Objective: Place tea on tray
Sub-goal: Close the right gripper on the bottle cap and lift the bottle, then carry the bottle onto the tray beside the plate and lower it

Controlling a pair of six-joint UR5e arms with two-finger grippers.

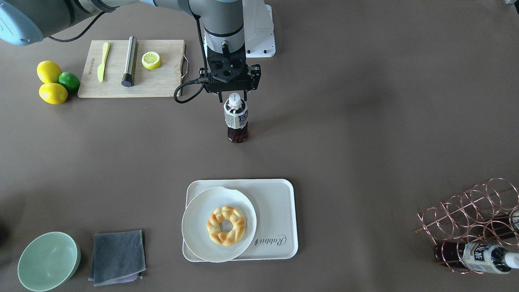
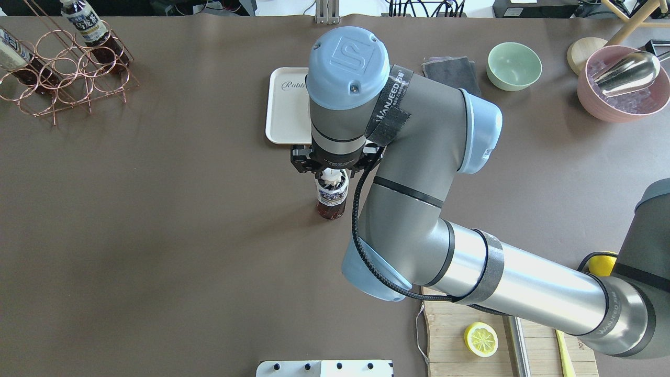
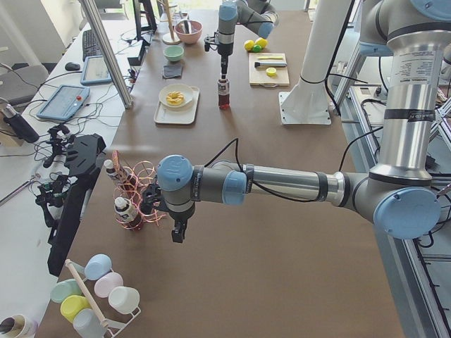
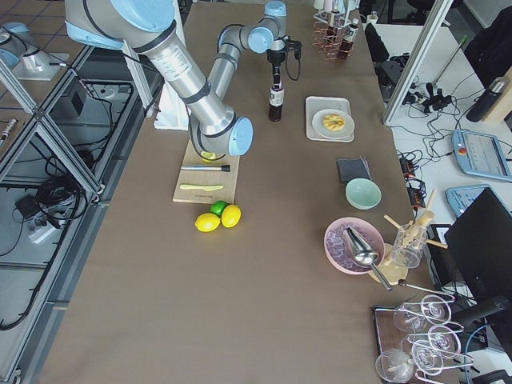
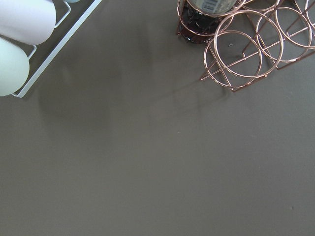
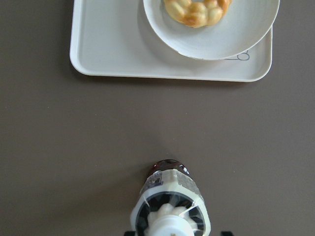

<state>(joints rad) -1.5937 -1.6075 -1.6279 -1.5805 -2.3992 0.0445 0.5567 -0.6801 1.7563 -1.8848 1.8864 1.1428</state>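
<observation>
The clear plastic bottle of reddish-brown tea (image 1: 236, 119) is stood on the brown tabletop (image 1: 365, 121) under the spread-fingered right gripper (image 1: 233, 99). The cream rectangular tray (image 1: 275, 202) is set well ahead of it; the state of the left gripper (image 3: 177, 232) cannot be told.

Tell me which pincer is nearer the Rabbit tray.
Right. The right pincer is at the cap of the upright tea, short of the tray. The left pincer is far off, beside the copper rack.
</observation>
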